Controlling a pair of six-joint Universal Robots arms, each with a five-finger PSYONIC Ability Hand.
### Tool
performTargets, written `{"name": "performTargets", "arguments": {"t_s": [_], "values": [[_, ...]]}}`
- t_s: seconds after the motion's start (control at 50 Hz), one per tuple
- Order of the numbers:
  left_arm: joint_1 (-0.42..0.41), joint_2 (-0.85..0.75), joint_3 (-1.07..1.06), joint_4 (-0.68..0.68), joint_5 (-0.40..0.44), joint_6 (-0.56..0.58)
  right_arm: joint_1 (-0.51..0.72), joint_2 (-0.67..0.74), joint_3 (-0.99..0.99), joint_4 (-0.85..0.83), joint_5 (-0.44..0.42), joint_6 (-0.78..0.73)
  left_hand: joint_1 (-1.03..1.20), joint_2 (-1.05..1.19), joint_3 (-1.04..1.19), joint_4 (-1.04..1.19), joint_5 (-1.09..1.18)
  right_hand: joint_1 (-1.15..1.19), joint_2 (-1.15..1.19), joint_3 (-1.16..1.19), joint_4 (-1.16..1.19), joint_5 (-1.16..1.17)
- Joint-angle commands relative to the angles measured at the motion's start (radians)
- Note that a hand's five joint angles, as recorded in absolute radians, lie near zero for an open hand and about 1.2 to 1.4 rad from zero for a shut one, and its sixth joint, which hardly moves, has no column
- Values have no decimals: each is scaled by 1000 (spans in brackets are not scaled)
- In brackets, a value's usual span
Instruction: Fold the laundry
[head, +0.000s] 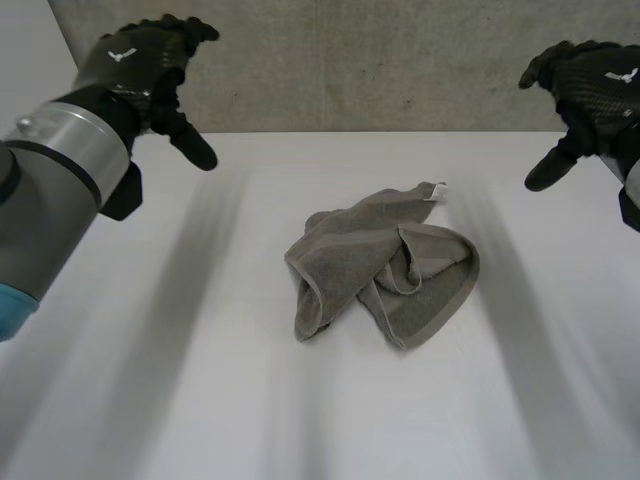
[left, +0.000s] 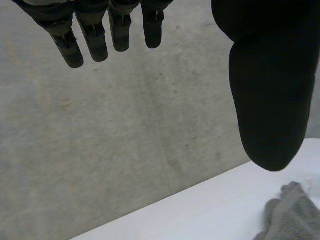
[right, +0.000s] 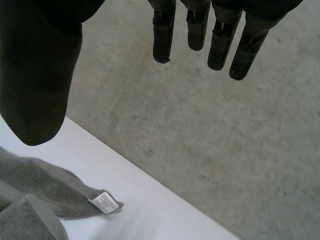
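A grey towel (head: 385, 265) lies crumpled in a heap at the middle of the white table (head: 200, 400), with a small white label (head: 437, 191) at its far corner. My left hand (head: 150, 65) hangs high above the table's far left, well away from the towel, fingers (left: 90, 40) straight and thumb spread, holding nothing. My right hand (head: 590, 90) hangs high at the far right, likewise open and empty, its fingers (right: 220, 45) straight. In the right wrist view the towel's (right: 35, 190) labelled corner (right: 105, 202) lies below the thumb. The left wrist view catches one edge of the towel (left: 290, 217).
A grey concrete wall (head: 380, 60) rises right behind the table's far edge. Bare white tabletop surrounds the towel on every side.
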Motion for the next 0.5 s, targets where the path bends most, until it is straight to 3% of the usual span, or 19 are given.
{"name": "performTargets", "arguments": {"t_s": [0.02, 0.5], "values": [[0, -8, 36, -58, -54, 14, 9, 49, -127, 150, 102, 61, 5, 10, 9, 9, -22, -192, -81, -65, -90, -69], [-3, -10, 3, -49, -43, 41, 20, 46, -119, 158, 103, 34, -1, 4, 4, 4, -28, -192, -81, -65, -90, -69]]}}
